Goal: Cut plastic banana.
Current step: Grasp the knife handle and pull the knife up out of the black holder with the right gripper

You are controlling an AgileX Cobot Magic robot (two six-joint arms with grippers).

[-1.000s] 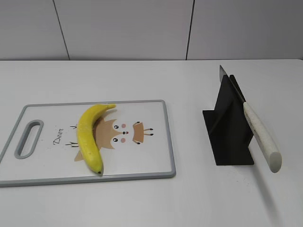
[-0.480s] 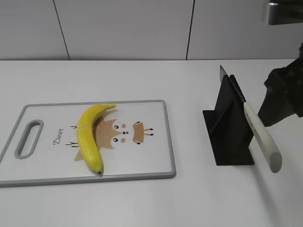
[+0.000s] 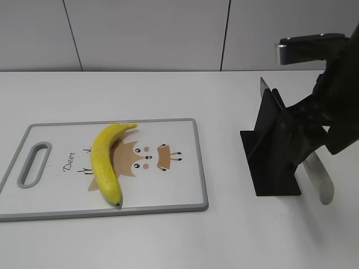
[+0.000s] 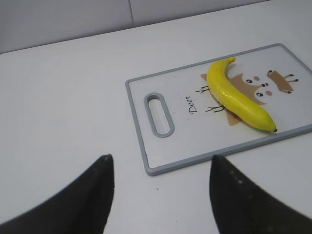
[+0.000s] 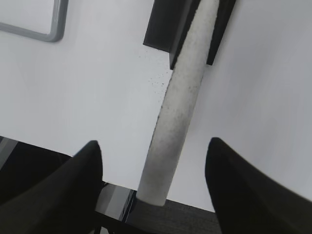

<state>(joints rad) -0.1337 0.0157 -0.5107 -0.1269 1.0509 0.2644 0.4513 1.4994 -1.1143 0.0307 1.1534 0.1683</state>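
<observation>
From my exterior feed the right arm (image 3: 331, 112) runs off the frame at 3 o'clock and hides the middle of the knife (image 3: 320, 179), whose blade end is cut off at 12 o'clock on the right wrist feed, where the knife handle looks sharp

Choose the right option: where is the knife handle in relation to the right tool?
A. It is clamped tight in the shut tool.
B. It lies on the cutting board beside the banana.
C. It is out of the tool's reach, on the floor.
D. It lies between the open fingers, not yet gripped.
D: in the right wrist view the knife handle runs between the spread fingers of the right tool, with gaps on both sides.
</observation>
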